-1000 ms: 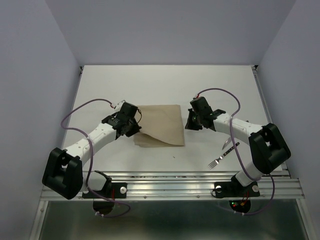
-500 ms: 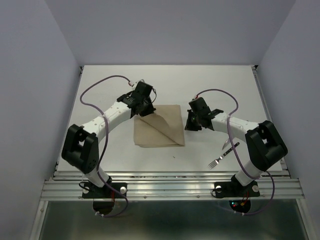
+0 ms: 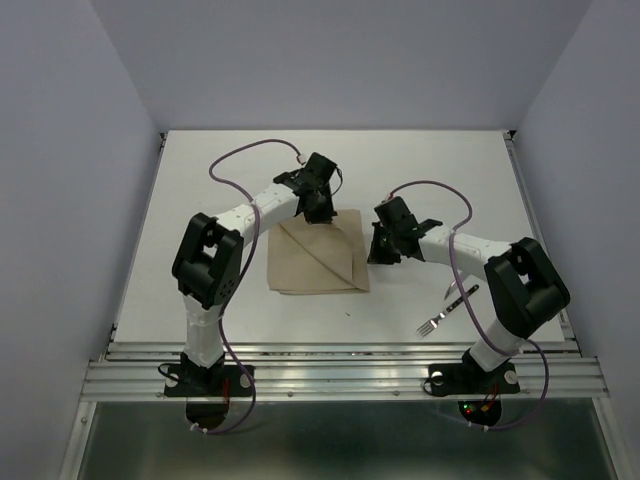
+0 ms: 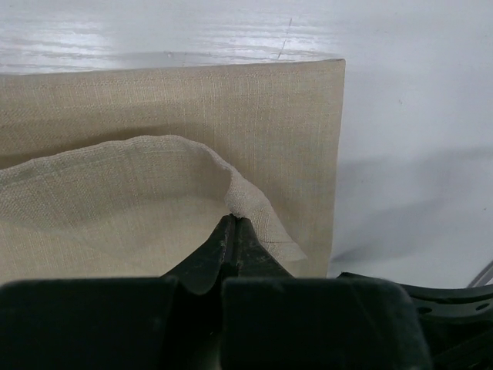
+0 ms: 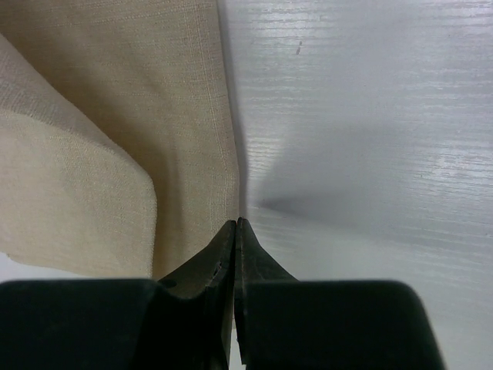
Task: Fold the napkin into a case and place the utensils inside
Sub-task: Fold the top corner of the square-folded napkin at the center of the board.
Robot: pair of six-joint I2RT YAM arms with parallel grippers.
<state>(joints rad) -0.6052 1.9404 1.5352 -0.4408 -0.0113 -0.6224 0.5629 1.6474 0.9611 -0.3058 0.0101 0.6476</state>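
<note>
A beige napkin (image 3: 312,268) lies at the centre of the table (image 3: 230,170), with the fork (image 3: 438,319) at its 4 o'clock. The left gripper (image 4: 235,223) pinches a raised fold at 12 o'clock. The right gripper (image 5: 236,225), jaws pressed together, meets the napkin's 3 o'clock edge.

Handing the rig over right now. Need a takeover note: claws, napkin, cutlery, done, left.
Left claw: shut on a lifted top-layer corner of the napkin, near its far edge.
Right claw: shut, tips at the napkin's right edge; grip unclear.
Fork on the table right of the napkin, knife beside it, partly hidden.
Done: napkin folded into layers. Left: finish folding, put fork and knife inside.
</note>
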